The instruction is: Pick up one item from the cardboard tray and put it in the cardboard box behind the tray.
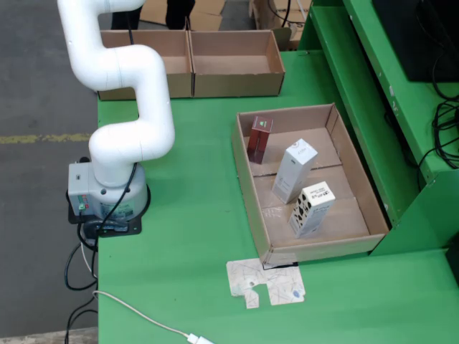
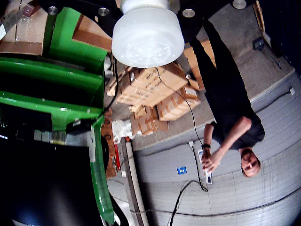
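Cardboard tray (image 1: 250, 188) holding three cartons, green table (image 1: 186, 236) around

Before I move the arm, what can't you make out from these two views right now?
- Hand: cut off by the top edge in the fixed view; the riding view shows only a white suction cup.
- Tray: only partly in the riding view, which points out across the room.
- Print on the white carton: too small.

Bright green surface (image 1: 186, 236), plain brown cardboard tray (image 1: 247, 188) and brown cardboard box (image 1: 237, 84), glossy white arm (image 1: 125, 79) on a grey base (image 1: 93, 190). In the tray: a dark red carton (image 1: 259, 139), a white carton (image 1: 294, 170), and a cream carton with black markings (image 1: 311, 208). From the riding camera, a milky white end effector (image 2: 147, 33) on a black mount (image 2: 89, 10), and a person (image 2: 233, 117) in black.
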You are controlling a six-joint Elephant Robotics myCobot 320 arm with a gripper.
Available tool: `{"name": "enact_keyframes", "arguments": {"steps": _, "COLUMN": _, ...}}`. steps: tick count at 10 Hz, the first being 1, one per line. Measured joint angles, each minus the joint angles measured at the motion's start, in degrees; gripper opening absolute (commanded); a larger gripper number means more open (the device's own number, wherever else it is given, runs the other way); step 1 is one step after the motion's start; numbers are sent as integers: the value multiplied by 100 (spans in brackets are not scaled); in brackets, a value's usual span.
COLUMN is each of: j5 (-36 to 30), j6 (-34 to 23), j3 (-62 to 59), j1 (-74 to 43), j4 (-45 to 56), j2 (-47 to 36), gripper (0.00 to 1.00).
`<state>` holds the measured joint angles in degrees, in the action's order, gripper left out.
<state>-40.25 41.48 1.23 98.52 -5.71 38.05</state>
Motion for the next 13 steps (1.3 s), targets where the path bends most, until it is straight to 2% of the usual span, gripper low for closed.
{"name": "enact_keyframes", "arguments": {"steps": 1, "j5": -141, "j6": 272, "j3": 0, "j1": 26, "j4": 317, "j2": -114, "gripper": 0}}
{"name": "enact_keyframes", "arguments": {"steps": 3, "j5": -167, "j6": 404, "j3": 0, "j1": 53, "j4": 702, "j2": -167, "gripper": 0}}
{"name": "enact_keyframes", "arguments": {"steps": 8, "j5": -1037, "j6": 1696, "j3": 0, "j1": 316, "j4": 1986, "j2": -1239, "gripper": 0}}
{"name": "enact_keyframes", "arguments": {"steps": 13, "j5": -1476, "j6": 2900, "j3": 0, "j1": 519, "j4": 3321, "j2": -1679, "gripper": 0}}
